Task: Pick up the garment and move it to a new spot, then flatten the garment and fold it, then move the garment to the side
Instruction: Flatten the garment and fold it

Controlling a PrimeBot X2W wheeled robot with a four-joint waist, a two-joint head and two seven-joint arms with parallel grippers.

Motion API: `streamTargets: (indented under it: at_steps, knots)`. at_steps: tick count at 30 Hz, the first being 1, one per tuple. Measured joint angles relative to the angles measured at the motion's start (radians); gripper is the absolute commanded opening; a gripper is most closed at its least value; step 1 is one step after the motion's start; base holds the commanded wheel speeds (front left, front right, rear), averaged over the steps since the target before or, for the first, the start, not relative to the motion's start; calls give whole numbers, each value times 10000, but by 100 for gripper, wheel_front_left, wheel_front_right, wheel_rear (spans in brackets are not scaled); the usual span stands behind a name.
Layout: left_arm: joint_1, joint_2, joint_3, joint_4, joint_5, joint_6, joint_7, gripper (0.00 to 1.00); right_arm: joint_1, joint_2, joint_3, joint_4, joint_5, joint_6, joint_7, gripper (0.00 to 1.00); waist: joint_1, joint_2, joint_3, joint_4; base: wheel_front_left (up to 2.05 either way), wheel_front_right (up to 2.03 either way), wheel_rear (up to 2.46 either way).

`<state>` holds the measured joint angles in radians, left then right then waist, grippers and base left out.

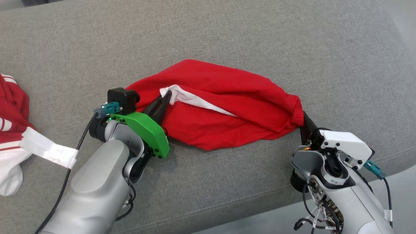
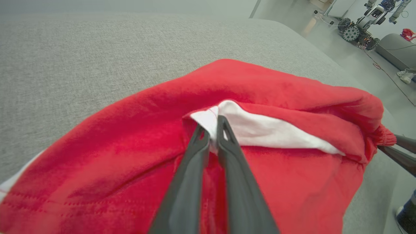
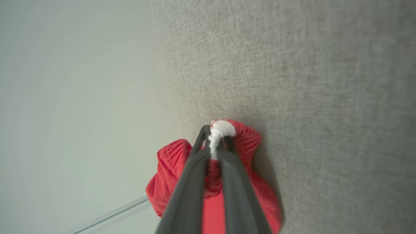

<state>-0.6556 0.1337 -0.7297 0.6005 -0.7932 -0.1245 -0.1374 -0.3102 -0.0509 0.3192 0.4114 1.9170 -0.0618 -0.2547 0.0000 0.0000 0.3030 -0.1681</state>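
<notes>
The grey cushion lies bare across its whole far stretch beyond the red garment, and again along the near strip in front of it, so a gripper could pass on either side. The garment bars the middle, strung between the left gripper, pinched on its white trim, and the right gripper, clamped on its gathered end. At the left edge a striped garment takes up room.

Bright, even, diffuse light! A soft shadow sat at four o'clock of the left arm. The right wrist view ran blurred at the near fingers. The left wrist view bowed at its edges, with the garment soft at seven o'clock.
</notes>
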Motion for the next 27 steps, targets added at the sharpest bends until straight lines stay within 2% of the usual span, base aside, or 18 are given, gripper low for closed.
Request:
streamTargets:
  at_steps: [9,10,11,12,17,25,27]
  knots:
    - [-34,-21,-276,2,-130,-2,-130,0,-1,4,31,46,17,48,0,0,0,0,6,-15,0,0,0]
    - [-34,-21,-276,2,-130,-2,-130,0,-1,4,31,46,17,48,0,23,0,0,6,-15,0,0,0]
    - [-54,-21,-284,-2,-136,-2,-132,0,-2,-4,58,44,13,96,0,68,0,0,5,-10,0,0,0]
    - [-72,-21,-293,-12,-153,-2,-138,0,-4,-12,113,40,-23,121,0,100,0,0,3,-4,0,0,0]
    - [-112,-13,-343,-144,-228,-2,-257,0,-18,-27,414,-17,-1118,263,0,100,0,0,-5,37,0,0,0]
    - [-107,46,-395,-360,-683,-2,-500,0,67,-819,1193,-374,-3229,240,0,100,0,0,-30,50,0,0,0]
    - [-100,65,-380,-401,-763,-2,-543,0,207,-920,1195,-474,-3384,146,0,100,0,0,-40,27,0,0,0]
